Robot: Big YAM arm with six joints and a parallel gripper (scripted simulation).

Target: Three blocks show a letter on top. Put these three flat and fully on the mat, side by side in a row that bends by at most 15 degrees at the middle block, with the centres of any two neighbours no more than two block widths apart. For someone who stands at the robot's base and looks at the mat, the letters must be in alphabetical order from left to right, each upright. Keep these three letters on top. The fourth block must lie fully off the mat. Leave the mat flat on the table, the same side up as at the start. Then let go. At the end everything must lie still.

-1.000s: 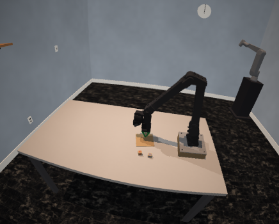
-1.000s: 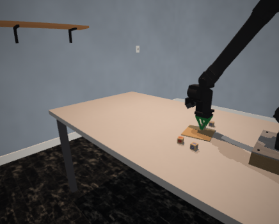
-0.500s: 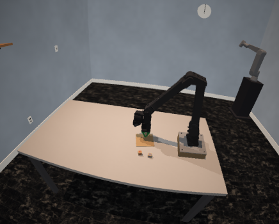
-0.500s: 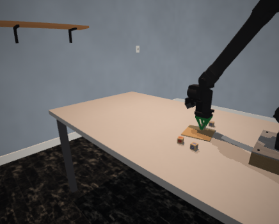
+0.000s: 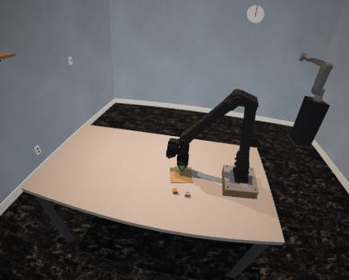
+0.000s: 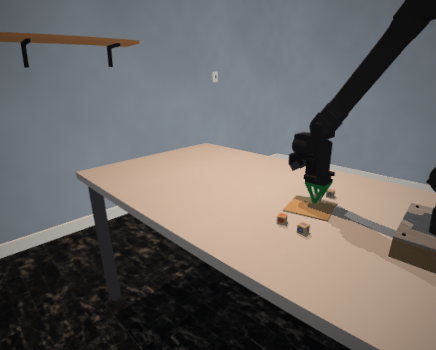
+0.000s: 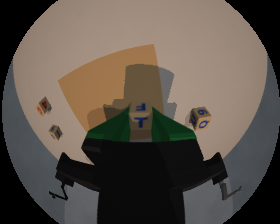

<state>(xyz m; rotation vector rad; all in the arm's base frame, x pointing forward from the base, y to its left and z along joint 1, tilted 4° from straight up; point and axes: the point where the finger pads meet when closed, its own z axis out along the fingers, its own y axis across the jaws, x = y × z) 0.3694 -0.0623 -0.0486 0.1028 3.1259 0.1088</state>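
Snugly, the green fingers of the gripper (image 5: 182, 169) (image 6: 315, 201) (image 7: 141, 107) are clamped on a small wooden block (image 7: 140, 117), with blue letters on the two faces that the wrist view shows; one of them looks like a T. The gripper points down over the orange mat (image 5: 176, 177) (image 6: 300, 209) (image 7: 100, 75), though whether the held block touches it I cannot tell. A shadow falls over part of the mat, which lies flat on the table (image 5: 120, 168) (image 6: 200, 185) (image 7: 200, 55).

Off one side of the mat sit two more blocks, apart from each other: a block with red markings (image 5: 174, 190) (image 6: 282, 218) (image 7: 44, 106) and, closer to the robot's base, a block with blue markings (image 5: 187, 194) (image 6: 303, 229) (image 7: 55, 132). Off the opposite side stands a lone block (image 6: 330, 193) (image 7: 201, 118), showing a blue letter like a Q on one face and another blue mark above it. So three blocks are off the mat.

Farther out, the black arm (image 5: 210, 118) (image 6: 370, 60) bends back to its base (image 5: 228, 192) (image 6: 411, 254) on the table. Beyond, a grey arm (image 5: 321, 78) stands on a dark pedestal (image 5: 309, 120), and a round clock (image 5: 255, 14) hangs on the wall.
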